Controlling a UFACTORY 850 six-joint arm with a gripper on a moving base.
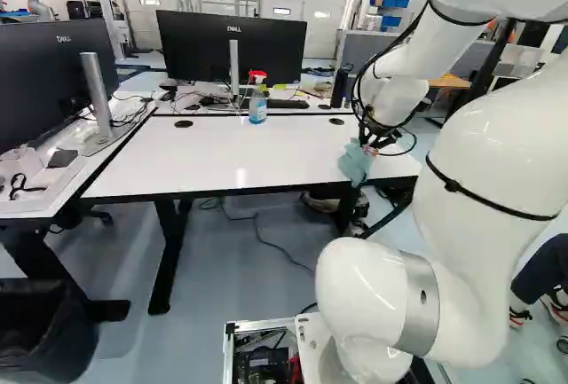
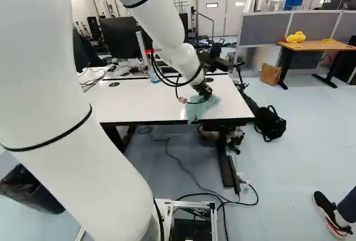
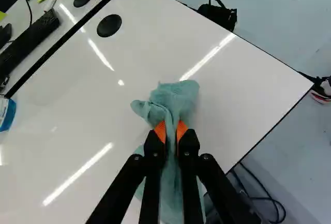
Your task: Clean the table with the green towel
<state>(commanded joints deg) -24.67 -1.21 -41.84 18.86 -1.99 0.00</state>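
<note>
And here is the pincer (image 2: 203, 92), reaching in over the white table (image 3: 93, 105), and it's clamped! Its two orange pads (image 3: 160, 130) squeeze the green towel (image 3: 173, 100) from both sides, no gap but cloth. What a pinch: a bunched, crumpled tuft pokes out ahead of the pincer, and the rest trails underneath and back along the fingers. In the right base view the towel spreads below the pincer, its lower end down by the table's near edge. The whole cloth does not lie flat on the top: it hangs bunched from the pincer.

Around the pincer, then! Ahead of it, off to one side, sits a round black cap (image 3: 109, 25) set into the tabletop. Look to the left of the pincer in the left base view: there's the spray bottle (image 1: 257, 107) with its red head, well apart from the towel. Beyond the pincer, also over to its left, come the black keyboard (image 1: 288, 104) and a big dark monitor (image 1: 200, 47). And down on the floor, right of the pincer in the right base view, a black backpack (image 2: 270, 124) slumps.
</note>
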